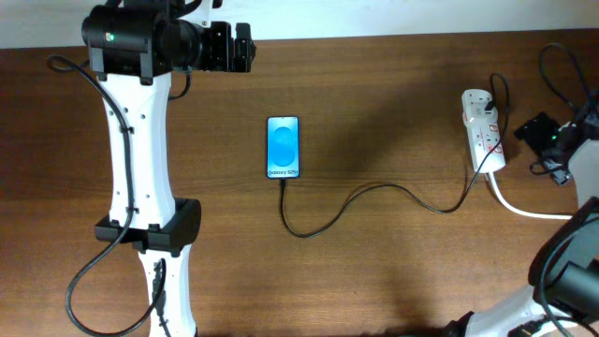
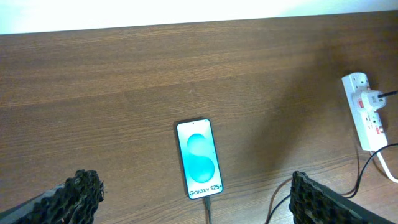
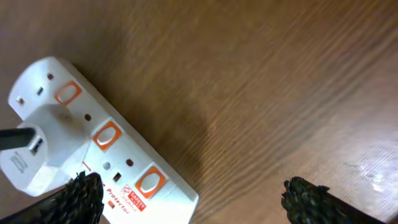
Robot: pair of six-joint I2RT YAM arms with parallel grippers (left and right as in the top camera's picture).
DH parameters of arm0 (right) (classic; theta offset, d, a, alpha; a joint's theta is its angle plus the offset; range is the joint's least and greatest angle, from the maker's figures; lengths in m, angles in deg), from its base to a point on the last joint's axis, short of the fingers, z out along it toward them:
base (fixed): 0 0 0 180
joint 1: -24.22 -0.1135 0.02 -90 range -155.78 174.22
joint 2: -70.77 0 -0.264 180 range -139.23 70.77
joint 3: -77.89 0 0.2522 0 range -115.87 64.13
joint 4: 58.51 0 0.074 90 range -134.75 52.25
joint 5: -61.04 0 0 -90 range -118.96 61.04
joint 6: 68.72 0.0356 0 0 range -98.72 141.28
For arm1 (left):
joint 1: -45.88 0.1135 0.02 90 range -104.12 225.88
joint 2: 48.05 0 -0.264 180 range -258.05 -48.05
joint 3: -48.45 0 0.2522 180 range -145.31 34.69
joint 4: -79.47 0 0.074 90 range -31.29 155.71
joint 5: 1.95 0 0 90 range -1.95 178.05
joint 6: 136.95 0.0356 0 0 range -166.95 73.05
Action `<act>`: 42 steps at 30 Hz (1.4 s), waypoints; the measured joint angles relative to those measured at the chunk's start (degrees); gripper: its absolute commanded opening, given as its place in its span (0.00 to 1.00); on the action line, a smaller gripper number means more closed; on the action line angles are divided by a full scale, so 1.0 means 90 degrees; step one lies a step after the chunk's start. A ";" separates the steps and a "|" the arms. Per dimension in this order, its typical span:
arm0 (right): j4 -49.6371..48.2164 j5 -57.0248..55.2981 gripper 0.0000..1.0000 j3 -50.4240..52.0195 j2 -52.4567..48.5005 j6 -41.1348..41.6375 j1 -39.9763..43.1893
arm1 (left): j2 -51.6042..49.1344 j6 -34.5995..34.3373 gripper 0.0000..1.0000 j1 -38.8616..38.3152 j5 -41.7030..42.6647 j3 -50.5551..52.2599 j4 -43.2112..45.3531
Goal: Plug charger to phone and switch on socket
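Observation:
The phone (image 1: pixel 284 147) lies flat mid-table with its blue screen lit; it also shows in the left wrist view (image 2: pixel 199 158). The charger's thin black cable (image 1: pixel 374 188) runs from the phone's lower edge, where its plug tip (image 2: pixel 207 202) meets the phone, across to the white adapter block (image 3: pixel 40 146) in the socket strip (image 1: pixel 484 131). The strip's orange-red switches (image 3: pixel 107 135) show in the right wrist view. My left gripper (image 1: pixel 245 47) is open and empty, high behind the phone. My right gripper (image 3: pixel 194 190) is open and empty, to the right of the strip, one finger beside it.
The strip's thick white cord (image 1: pixel 524 208) curves off to the right. Black robot cables (image 1: pixel 562 80) lie at the right edge. My left arm (image 1: pixel 140 168) stretches along the table's left side. The table's far edge meets a white wall (image 2: pixel 186 12).

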 measured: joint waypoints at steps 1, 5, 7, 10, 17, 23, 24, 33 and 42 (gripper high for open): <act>-0.0112 0.0029 1.00 0.0000 -0.0119 -0.0027 -0.0075 | 0.0000 0.0000 0.99 0.0000 0.0000 0.0000 0.0000; -0.0435 0.0146 1.00 0.0005 -0.0454 -0.0129 -0.0338 | 0.0002 0.0000 0.99 0.0000 0.0000 0.0000 -0.0005; -0.0515 0.0143 1.00 0.0005 -0.0474 -0.0151 -0.0350 | 0.0000 0.0000 0.99 0.0000 0.0000 0.0000 -0.0005; -0.0636 0.0124 1.00 0.0005 -0.0486 -0.0170 -0.0350 | 0.0000 0.0000 0.99 0.0000 0.0000 0.0000 -0.0005; -0.1200 -0.0029 1.00 0.0005 -0.0877 -0.0180 -0.0350 | 0.0002 0.0000 0.99 0.0000 0.0000 0.0000 -0.0010; -0.1382 -0.0029 1.00 0.0005 -0.1231 -0.0175 -0.0345 | 0.0002 0.0000 0.99 0.0000 0.0000 0.0000 -0.0007; -0.1406 -0.0029 1.00 0.0005 -0.1234 -0.0175 -0.0345 | 0.0000 0.0000 0.99 0.0000 0.0000 0.0000 -0.0007; -0.1562 0.0379 0.99 0.0005 -0.1236 -0.0172 -0.0347 | 0.0000 0.0000 0.99 0.0000 0.0000 0.0000 -0.0007; -0.1379 0.0510 0.99 -0.0119 -0.1343 -0.0168 -0.0323 | 0.0000 0.0000 0.99 0.0000 0.0000 0.0000 -0.0010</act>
